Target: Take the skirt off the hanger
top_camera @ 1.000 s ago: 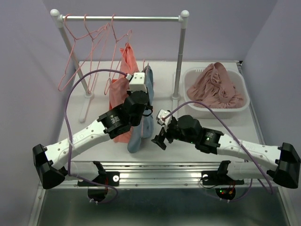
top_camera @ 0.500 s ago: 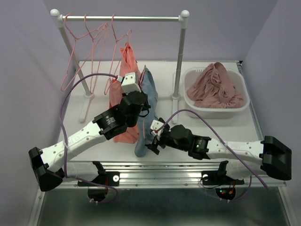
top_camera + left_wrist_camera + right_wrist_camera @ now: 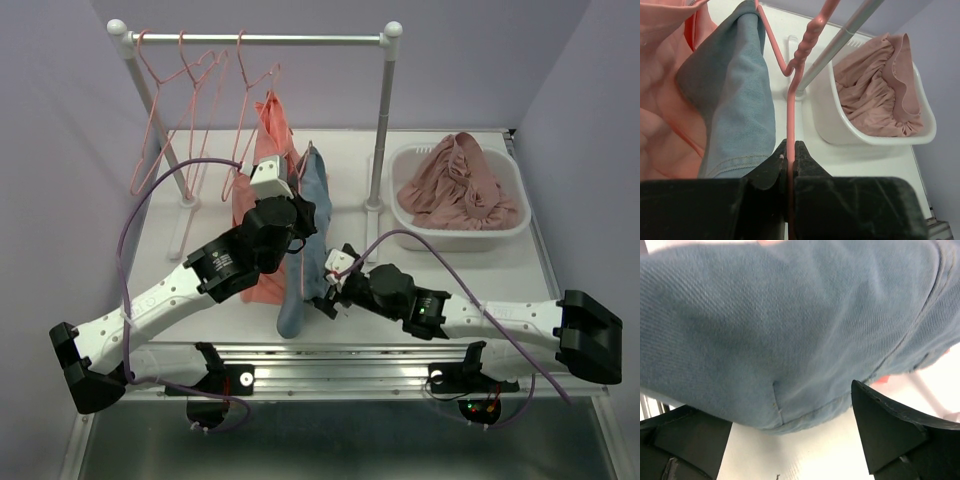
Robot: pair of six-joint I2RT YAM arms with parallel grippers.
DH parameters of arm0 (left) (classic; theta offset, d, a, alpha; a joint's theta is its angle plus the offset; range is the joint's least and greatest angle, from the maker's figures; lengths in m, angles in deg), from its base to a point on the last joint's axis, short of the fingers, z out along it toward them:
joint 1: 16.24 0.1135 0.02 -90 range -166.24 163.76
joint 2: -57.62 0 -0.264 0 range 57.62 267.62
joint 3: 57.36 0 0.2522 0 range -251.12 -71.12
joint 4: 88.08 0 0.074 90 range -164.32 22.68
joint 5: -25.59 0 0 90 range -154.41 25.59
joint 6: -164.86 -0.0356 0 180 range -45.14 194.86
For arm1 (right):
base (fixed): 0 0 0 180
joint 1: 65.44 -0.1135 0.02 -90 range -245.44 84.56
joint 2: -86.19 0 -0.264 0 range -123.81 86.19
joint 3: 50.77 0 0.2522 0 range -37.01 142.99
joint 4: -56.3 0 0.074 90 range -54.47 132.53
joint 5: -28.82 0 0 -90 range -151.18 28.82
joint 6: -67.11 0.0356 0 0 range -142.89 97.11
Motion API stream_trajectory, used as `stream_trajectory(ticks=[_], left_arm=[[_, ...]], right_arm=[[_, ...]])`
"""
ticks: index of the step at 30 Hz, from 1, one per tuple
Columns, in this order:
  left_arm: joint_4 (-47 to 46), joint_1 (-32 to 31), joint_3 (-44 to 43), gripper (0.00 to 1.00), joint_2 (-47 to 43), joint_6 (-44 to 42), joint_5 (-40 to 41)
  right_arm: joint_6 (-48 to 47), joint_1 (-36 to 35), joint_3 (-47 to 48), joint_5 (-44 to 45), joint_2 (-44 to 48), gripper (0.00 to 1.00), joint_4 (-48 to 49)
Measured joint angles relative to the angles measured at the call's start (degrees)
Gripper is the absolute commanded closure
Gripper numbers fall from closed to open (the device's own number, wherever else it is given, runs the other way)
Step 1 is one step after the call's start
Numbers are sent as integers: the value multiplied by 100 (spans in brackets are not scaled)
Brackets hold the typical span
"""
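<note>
A blue denim skirt (image 3: 298, 270) hangs from a pink wire hanger (image 3: 790, 107), off the rail and above the table in the top view. My left gripper (image 3: 789, 150) is shut on the hanger's straight wire just below its twisted neck, with the skirt (image 3: 732, 95) draped to the left of the fingers. My right gripper (image 3: 325, 292) sits low beside the skirt's bottom end. Seen from the right wrist, the right gripper (image 3: 780, 407) is open, and the skirt's hem (image 3: 790, 320) hangs between and just above its two fingers, touching neither.
A clothes rack (image 3: 260, 39) stands at the back left with several empty pink hangers (image 3: 190, 90) and an orange-pink garment (image 3: 262, 185) behind the skirt. A white basket (image 3: 470, 232) holding pink clothes (image 3: 455, 185) sits at the back right, past the rack's right post (image 3: 383, 120).
The right arm has moved its open gripper slightly left, still low by the skirt's hem. The left arm has shifted slightly, still holding the hanger, and the skirt has swung with it.
</note>
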Motion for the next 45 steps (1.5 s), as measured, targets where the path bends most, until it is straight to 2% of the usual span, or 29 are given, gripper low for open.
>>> stream_trajectory(ticks=[1,2,4,8,9,15,22,27,30,35,38,45], left_arm=[[0,0,0,100,0,7,-33],[0,0,0,100,0,9,-68],[-2,0,2,100,0,26,-122],[-35,0,28,100,0,39,-216],[-52,0,57,100,0,44,-243],[-55,0,107,100,0,37,-173],[-46,2,188,100,264,74,323],[-24,26,542,100,461,151,264],[-4,28,730,100,452,162,188],[-35,28,1029,100,330,168,116],[-72,35,1161,100,168,184,87],[-160,35,1305,100,-13,162,-13]], right_arm=[[-13,0,-4,0,-2,17,59],[-20,0,-4,-4,-2,31,138],[-35,0,-4,-48,-4,47,278],[7,0,-7,-173,-61,91,511],[13,-2,-7,-192,-81,99,560],[262,-13,-44,323,-120,99,625],[363,-13,-42,2470,33,99,468],[278,81,181,3685,638,99,251],[72,382,535,4094,920,99,199],[-573,1246,1740,4673,870,99,142],[-903,1766,2295,4861,807,99,136],[-1661,2498,3425,5027,592,99,170]])
